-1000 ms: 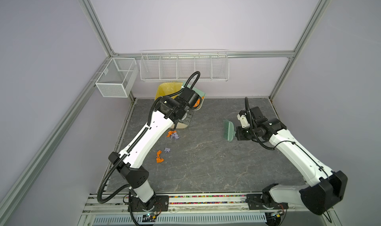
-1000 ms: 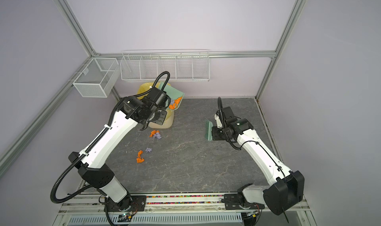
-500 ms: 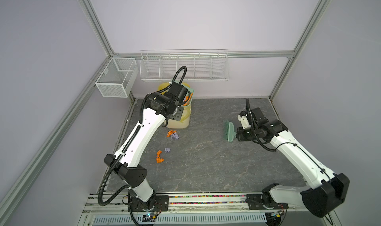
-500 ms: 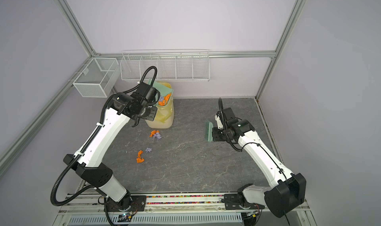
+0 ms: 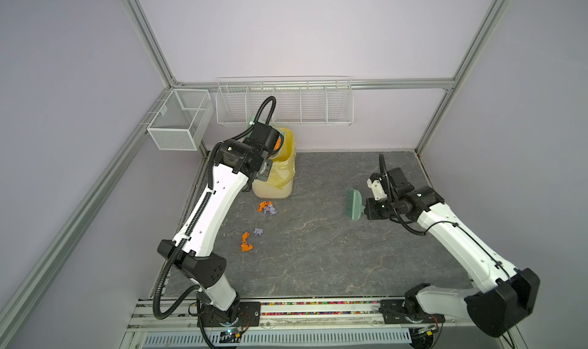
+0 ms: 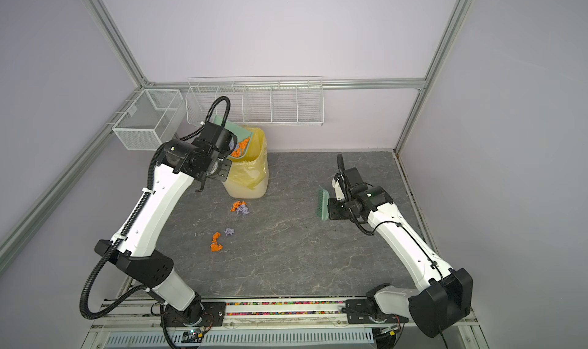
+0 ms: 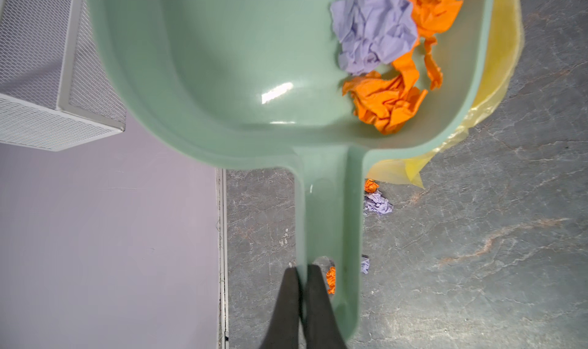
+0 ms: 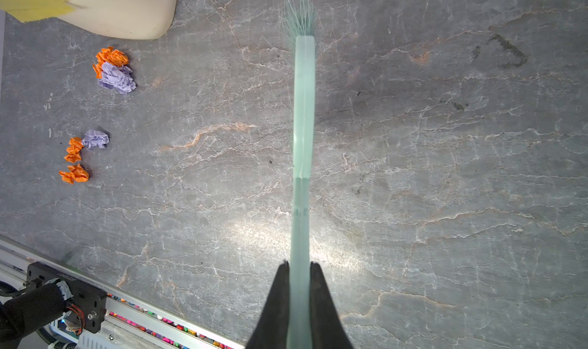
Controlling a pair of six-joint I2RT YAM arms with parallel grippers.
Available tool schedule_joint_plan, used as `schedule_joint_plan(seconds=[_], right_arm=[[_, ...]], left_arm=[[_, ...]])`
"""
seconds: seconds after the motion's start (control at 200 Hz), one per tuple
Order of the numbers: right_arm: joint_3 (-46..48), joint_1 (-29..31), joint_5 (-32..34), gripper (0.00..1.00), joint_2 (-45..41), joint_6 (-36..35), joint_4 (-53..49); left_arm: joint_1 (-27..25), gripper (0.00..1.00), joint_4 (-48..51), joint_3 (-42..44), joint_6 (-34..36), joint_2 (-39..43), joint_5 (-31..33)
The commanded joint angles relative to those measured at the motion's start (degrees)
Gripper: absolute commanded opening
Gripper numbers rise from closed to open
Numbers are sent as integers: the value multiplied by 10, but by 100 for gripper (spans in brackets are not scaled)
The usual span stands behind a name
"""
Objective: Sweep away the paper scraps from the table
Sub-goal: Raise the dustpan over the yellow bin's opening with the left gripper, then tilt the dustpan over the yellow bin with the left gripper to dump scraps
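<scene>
Over the bin [image 6: 251,178], holding a loaded dustpan [image 7: 222,61] clamped in left gripper [image 7: 301,269]. Leaves paper scraps [image 8: 114,72] on table [image 8: 413,172] for brush [image 8: 304,109] clamped in right gripper [image 8: 299,263].

This is a robotics lab test cell. The table [image 5: 318,252], a dark stone-look slab, is boxed in by aluminium rails [image 5: 397,84] and plain lilac panels [image 5: 302,29] behind it and to both sides. A white left arm [image 5: 210,210] and right arm [image 5: 455,236] are bolted to a mounting track [image 5: 318,309] along the table's front edge. White wire baskets [image 5: 284,101] hang above its back edge.
</scene>
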State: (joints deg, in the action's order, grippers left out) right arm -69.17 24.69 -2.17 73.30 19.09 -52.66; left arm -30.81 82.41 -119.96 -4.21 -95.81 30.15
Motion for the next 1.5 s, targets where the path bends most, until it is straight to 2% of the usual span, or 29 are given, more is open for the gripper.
schedule_joint_plan(seconds=[0.0, 0.19, 0.23, 0.34, 0.58, 0.76, 0.945, 1.02, 1.21, 1.495], right_arm=[[5, -4, 6, 7, -11, -3, 11], [-5, -4, -1, 7, 2, -8, 12], [-7, -4, -4, 7, 3, -8, 12], [-4, -4, -8, 7, 0, -5, 18], [0, -5, 2, 7, 4, -9, 22], [-8, -5, -8, 7, 18, -16, 26], [-2, -6, -15, 7, 16, -16, 26], [1, -6, -11, 7, 11, -16, 26], [4, -8, -12, 7, 10, -14, 27], [11, -7, -15, 7, 3, -11, 27]], left_arm=[[4, 0, 16, -25, 8, -12, 26], [4, 0, 20, -19, 10, -26, 87], [4, 0, 19, -12, 9, -28, 122], [4, 0, 12, 6, 14, -31, 166], [3, 0, -22, 38, 40, -41, 232], [-8, 0, -62, 86, 72, -41, 324], [-33, 0, -89, 99, 98, -57, 404], [-37, 0, -93, 100, 107, -66, 455], [-53, 0, -134, 139, 149, -71, 498], [-54, 0, -139, 158, 151, -55, 482]])
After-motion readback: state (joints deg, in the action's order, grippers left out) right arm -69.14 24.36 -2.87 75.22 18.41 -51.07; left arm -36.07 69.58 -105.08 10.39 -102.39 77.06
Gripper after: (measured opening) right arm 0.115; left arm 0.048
